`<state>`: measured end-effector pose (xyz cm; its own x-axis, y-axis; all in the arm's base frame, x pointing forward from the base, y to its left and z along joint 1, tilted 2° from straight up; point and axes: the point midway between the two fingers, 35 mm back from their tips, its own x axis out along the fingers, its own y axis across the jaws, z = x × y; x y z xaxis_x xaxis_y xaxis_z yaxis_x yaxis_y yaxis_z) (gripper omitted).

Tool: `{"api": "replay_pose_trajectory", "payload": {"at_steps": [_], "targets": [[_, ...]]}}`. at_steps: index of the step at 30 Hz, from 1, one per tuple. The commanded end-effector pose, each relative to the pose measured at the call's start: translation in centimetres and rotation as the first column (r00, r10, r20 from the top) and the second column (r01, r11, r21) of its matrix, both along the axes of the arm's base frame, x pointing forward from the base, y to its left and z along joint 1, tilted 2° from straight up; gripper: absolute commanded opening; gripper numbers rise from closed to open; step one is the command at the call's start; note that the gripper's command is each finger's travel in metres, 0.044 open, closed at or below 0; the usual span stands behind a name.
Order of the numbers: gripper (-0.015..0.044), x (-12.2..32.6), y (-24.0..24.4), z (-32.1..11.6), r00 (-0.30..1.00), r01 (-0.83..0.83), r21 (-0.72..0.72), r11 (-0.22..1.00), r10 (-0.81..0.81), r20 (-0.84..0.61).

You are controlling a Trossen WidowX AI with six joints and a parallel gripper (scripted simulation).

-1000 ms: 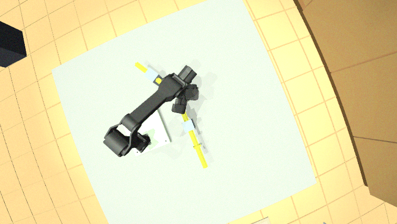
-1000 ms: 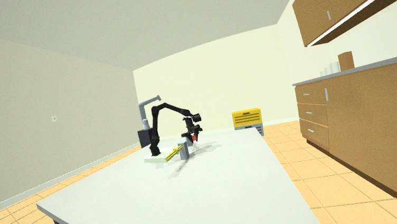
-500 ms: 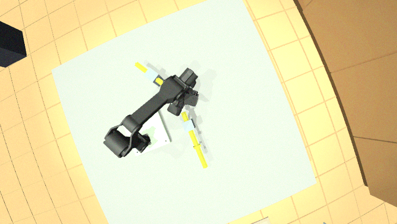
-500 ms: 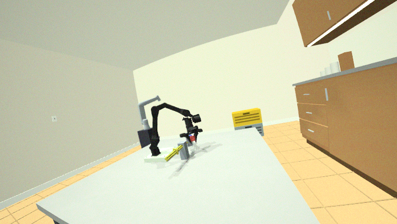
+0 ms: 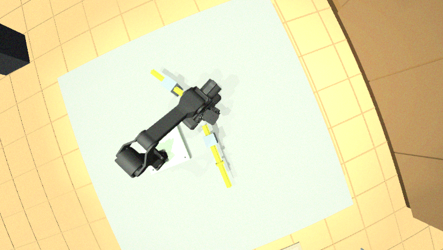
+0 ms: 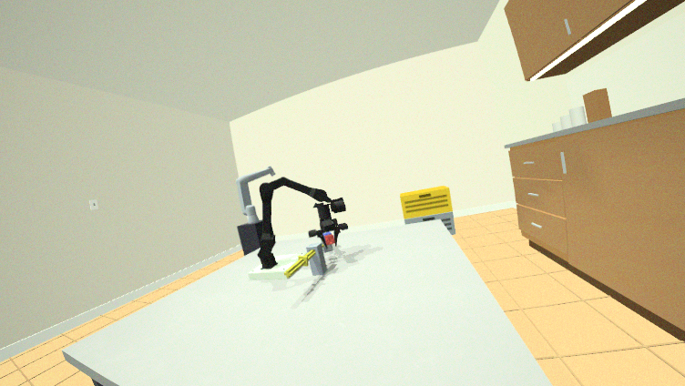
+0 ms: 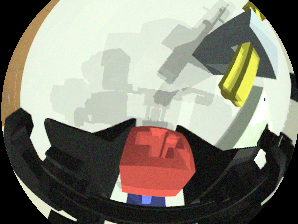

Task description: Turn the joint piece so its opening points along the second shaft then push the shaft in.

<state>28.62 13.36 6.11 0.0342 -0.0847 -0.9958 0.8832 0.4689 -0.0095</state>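
Note:
My gripper point(image 6: 330, 243) point(image 7: 156, 126) is shut on the red joint piece point(image 6: 328, 238) point(image 7: 157, 175), one finger on each side. A cross-shaped opening shows on the joint piece in the wrist view, with a blue part below it. The second shaft point(image 5: 224, 176) point(image 6: 295, 269) point(image 7: 240, 75) is yellow, has a collar and runs through its grey-blue block point(image 5: 210, 140) point(image 6: 317, 262) point(image 7: 215, 59). Its near end stands apart from the joint piece, up and right in the wrist view. The first shaft point(image 5: 156, 75) passes through the other block point(image 5: 169, 83); the arm hides its joint end in the top view. Exact alignment cannot be told.
The arm's white base plate point(image 5: 185, 152) point(image 6: 261, 275) stands beside the second shaft. The arm reaches over the space between the two blocks. The pale table top point(image 5: 263, 124) point(image 6: 359, 326) carries the blocks and the base.

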Motion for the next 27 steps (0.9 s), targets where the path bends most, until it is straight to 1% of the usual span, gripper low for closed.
{"api": "replay_pose_trajectory", "payload": {"at_steps": [1, 12, 23, 27], "targets": [[0.0000, -0.3, -0.2, -0.1, 0.997, 0.072, 0.013, 0.997, -0.072, -0.005], [0.0000, -1.1, -0.4, -0.2, 0.967, 0.253, 0.037, 0.967, -0.253, -0.019], [0.0000, -2.0, -0.6, -0.4, 0.905, 0.425, 0.068, 0.902, -0.424, -0.036], [0.0000, -2.1, -0.6, -0.4, 0.898, 0.441, 0.071, 0.895, -0.439, -0.038]]}}
